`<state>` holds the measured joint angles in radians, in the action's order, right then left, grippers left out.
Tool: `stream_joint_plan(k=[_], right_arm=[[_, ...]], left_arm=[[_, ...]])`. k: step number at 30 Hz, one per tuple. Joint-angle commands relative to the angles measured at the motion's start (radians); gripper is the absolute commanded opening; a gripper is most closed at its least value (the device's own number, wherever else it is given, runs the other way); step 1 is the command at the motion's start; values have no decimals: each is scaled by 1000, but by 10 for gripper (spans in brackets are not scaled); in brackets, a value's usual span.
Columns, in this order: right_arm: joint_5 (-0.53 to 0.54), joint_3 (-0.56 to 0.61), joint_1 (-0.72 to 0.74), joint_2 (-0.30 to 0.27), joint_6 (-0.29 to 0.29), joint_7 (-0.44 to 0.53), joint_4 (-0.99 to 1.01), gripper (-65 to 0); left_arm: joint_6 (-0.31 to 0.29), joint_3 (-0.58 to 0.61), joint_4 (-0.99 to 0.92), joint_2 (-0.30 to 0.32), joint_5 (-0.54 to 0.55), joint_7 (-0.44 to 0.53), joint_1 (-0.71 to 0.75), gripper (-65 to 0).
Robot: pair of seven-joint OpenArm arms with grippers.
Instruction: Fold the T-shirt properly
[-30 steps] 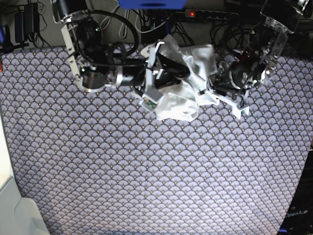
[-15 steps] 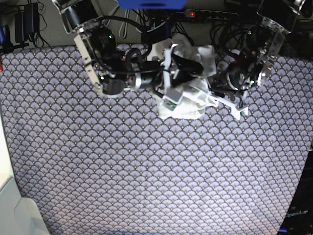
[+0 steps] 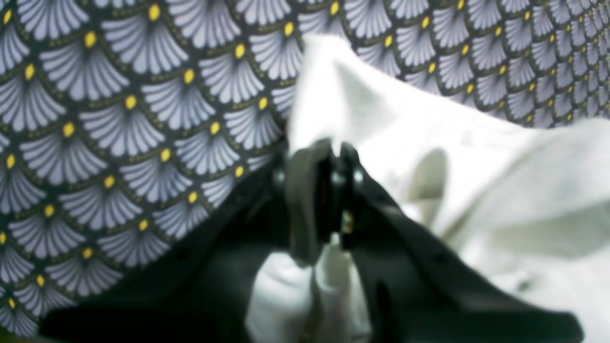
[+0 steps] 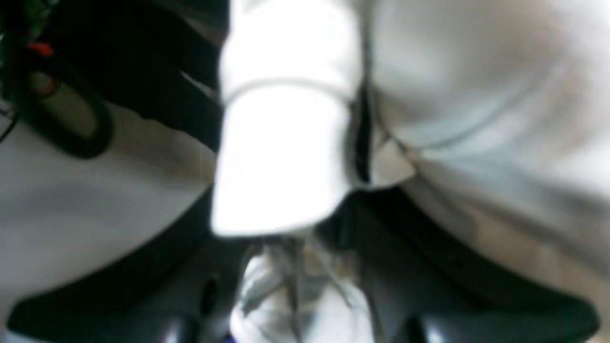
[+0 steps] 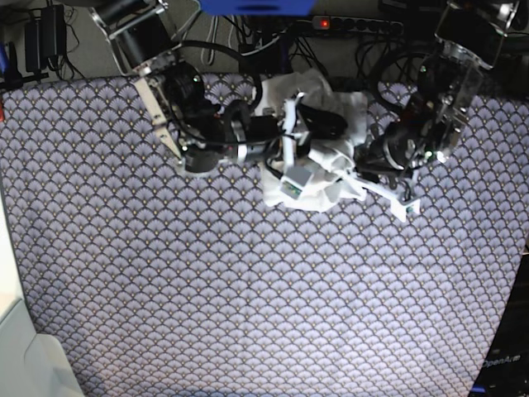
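While bunched on the cloth (image 5: 248,281), T-shirt (image 5: 326,186) pinched in left end effector (image 3: 333,157); right's state unclear.

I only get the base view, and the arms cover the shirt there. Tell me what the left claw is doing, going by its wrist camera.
Observer: The left claw has its jaws nearly together, pinching a fold of the T-shirt near the cloth's edge, with the patterned tablecloth beside it.
Operator: Now report the right claw.
Observer: In the right wrist view, white cloth bunches between the fingers of the right claw, but the blur hides whether it grips.
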<state>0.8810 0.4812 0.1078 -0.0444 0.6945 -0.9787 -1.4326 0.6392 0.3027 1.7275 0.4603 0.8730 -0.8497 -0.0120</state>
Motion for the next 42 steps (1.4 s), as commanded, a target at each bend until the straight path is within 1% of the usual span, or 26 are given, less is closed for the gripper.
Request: stream_joint_plan(k=[1, 4, 10, 13, 16, 17, 18, 22, 23, 24, 26, 29, 34, 36, 38, 42], right_arm=[[22, 4, 20, 10, 4, 34, 3, -472], [22, 4, 20, 5, 4, 90, 54, -472], [22, 6, 31, 8, 4, 171, 178, -472], [20, 7, 45, 8, 4, 205, 238, -472], [20, 43, 59, 4, 4, 226, 281, -472], [20, 55, 60, 4, 4, 235, 286, -472], [20, 67, 60, 2, 4, 251, 287, -472], [20, 104, 60, 2, 4, 294, 295, -472], [20, 112, 60, 2, 4, 300, 295, -472], [20, 113, 60, 2, 4, 301, 295, -472], [20, 119, 60, 2, 4, 306, 295, -472], [20, 118, 68, 2, 4, 306, 293, -472], [20, 118, 86, 2, 4, 297, 286, -469], [20, 118, 99, 5, 4, 295, 286, -471], [20, 132, 112, 7, 4, 295, 287, -472], [20, 172, 138, 7, 4, 295, 286, -469]], left_arm=[[-6, -7, 15, 7, 15, 13, -29, -645], [-6, -9, 21, 7, 15, 14, -32, -645], [-6, -10, 24, 7, 15, 20, -44, -645], [-8, -50, 24, 5, 16, 14, -39, -645], [-11, -98, 24, -8, 25, 13, -32, -635], [-11, -113, 21, -8, 41, 13, -21, -616], [-11, -130, 22, -7, 62, 13, -12, -577], [-12, -198, 24, -4, 150, 13, 19, -361], [-12, -216, 24, -4, 162, 13, 27, -325], [-12, -230, 24, -4, 171, 13, 34, -314], [-17, -241, 24, 10, 179, 11, 43, -312], [-49, -247, 24, 35, 179, 11, 42, -312], [-51, -247, 24, 90, 179, 11, 54, -312], [-51, -261, 24, 127, 179, 11, 73, -312], [-51, -296, 24, 150, 179, 11, 100, -312], [-58, -465, 24, 176, 179, 11, 192, -312]])
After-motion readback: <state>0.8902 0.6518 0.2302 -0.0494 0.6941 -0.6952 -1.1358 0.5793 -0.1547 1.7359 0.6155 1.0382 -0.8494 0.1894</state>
